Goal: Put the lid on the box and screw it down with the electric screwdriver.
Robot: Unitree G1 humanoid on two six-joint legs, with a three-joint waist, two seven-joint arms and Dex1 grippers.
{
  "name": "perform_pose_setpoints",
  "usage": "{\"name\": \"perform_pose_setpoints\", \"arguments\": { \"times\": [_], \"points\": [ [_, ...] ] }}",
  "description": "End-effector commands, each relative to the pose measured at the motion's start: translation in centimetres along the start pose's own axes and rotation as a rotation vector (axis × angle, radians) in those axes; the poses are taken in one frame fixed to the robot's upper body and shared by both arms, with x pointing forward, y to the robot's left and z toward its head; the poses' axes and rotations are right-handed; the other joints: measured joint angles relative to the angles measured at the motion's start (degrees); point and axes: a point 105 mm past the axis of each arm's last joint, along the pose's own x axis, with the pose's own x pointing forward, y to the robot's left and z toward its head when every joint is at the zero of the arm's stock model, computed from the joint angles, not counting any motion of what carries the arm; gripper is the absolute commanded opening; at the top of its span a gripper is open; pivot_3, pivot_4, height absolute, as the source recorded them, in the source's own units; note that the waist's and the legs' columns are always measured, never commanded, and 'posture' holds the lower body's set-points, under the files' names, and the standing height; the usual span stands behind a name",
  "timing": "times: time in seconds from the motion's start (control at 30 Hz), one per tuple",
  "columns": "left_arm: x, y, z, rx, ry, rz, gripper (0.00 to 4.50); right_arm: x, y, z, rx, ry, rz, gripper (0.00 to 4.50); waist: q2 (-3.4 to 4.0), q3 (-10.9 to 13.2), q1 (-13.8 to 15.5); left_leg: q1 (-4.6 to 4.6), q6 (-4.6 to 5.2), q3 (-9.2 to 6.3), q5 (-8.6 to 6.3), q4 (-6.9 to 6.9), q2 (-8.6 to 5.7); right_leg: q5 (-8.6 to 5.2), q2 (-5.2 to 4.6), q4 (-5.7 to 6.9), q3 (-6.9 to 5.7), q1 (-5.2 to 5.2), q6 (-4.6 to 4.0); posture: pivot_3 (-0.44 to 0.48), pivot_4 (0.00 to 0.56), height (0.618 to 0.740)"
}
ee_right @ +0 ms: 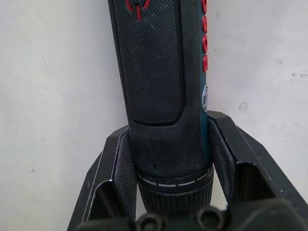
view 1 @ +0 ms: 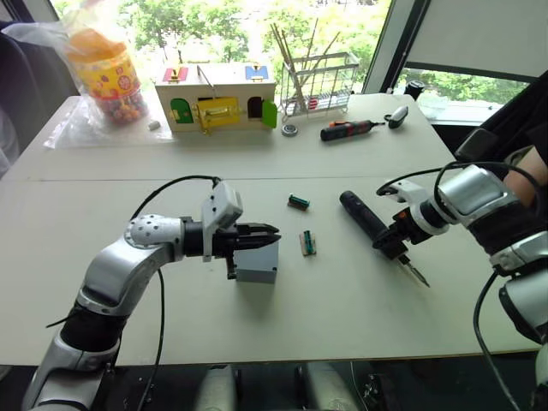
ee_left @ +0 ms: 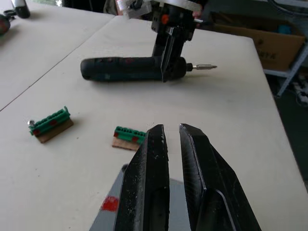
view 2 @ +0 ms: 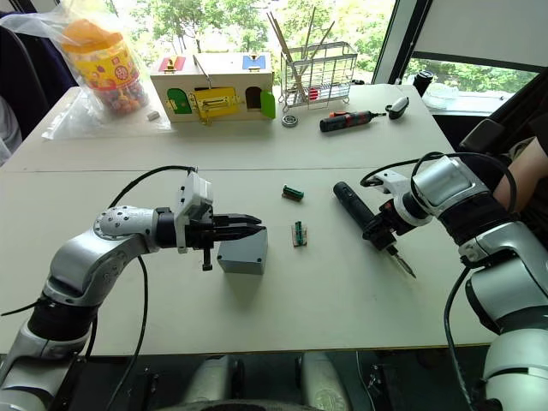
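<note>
Right claw [view 2: 383, 229]: closed around the electric screwdriver [view 2: 363, 217], which lies on the table [view 2: 325, 300] toward its right edge, bit aimed at the near edge. Left claw [view 2: 248, 224]: fingers nearly together, gripping nothing, poised over the grey box [view 2: 243, 253] near the table's middle; lid [ee_left: 108, 211] apparently already seated. Advice: lift the driver clear, bring the bit upright over a corner hole, steady the box. Containers at the far edge: wire basket [view 1: 321, 81] holding sticks; bagged jar [view 1: 107, 73] of sweets.
</note>
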Motion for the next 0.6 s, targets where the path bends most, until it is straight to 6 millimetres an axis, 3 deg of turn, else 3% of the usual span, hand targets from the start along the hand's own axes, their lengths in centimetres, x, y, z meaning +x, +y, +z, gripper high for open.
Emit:
{"name": "perform_pose_setpoints", "arguments": {
  "times": [0.03, 0.17, 0.27, 0.33, 0.5, 0.6],
  "points": [
    [-1.3, 0.9, 0.6, 0.026, -0.004, 0.011, 0.45, -5.2, 0.5, 4.7, 0.038, -0.27, 0.018, 1.68, 0.53, 0.3, 0.1, -0.15, -0.01, 0.02, 0.0, -0.02, -0.02, 0.0, -0.02, 0.02, 0.02, -0.17, 0.0, 0.0, 0.15, 0.736],
    [-2.3, 1.5, 0.1, 0.006, 0.031, 0.008, 0.45, -8.7, 2.0, 8.2, 0.111, -0.58, 0.084, 1.68, 0.72, 0.4, 0.1, -1.09, -0.3, -0.01, 0.17, -0.05, 0.0, 0.0, 0.06, 0.2, -0.01, -1.2, -0.01, 0.0, 0.15, 0.736],
    [-2.5, 1.6, 0.0, -0.002, 0.05, -0.008, 0.45, -13.1, 4.5, 11.7, -0.01, -1.115, 0.098, 1.68, 0.72, 0.4, -0.1, -1.1, -0.3, 0.04, 0.17, -0.17, 0.07, -0.01, 0.06, 0.25, 0.0, -1.25, -0.01, 0.0, 0.15, 0.736],
    [-2.7, 1.5, -0.1, -0.009, 0.067, -0.023, 0.45, -14.6, 7.1, 11.6, -0.043, -1.333, 0.152, 1.68, 0.76, 0.4, 0.0, -1.12, -0.3, 0.05, 0.17, -0.16, 0.06, -0.01, 0.04, 0.25, -0.01, -1.25, -0.01, 0.0, 0.15, 0.736],
    [-2.7, 1.3, -0.3, -0.018, 0.112, -0.063, 0.45, -12.5, 15.0, 8.8, -0.223, -1.454, 0.419, 1.68, 0.77, 0.4, 0.2, -1.12, -0.32, -0.07, 0.18, -0.08, 0.01, 0.0, -0.01, 0.3, -0.07, -1.1, 0.0, 0.0, 0.15, 0.736],
    [-2.7, 1.3, -1.1, -0.001, 0.174, -0.071, 0.45, -9.8, 17.6, 7.3, -0.286, -1.428, 0.463, 1.68, 0.77, 0.4, 0.0, -1.05, -0.25, -0.06, 0.14, -0.03, -0.07, 0.0, -0.04, 0.29, -0.06, -1.02, 0.01, 0.0, 0.15, 0.736]
  ]
}}
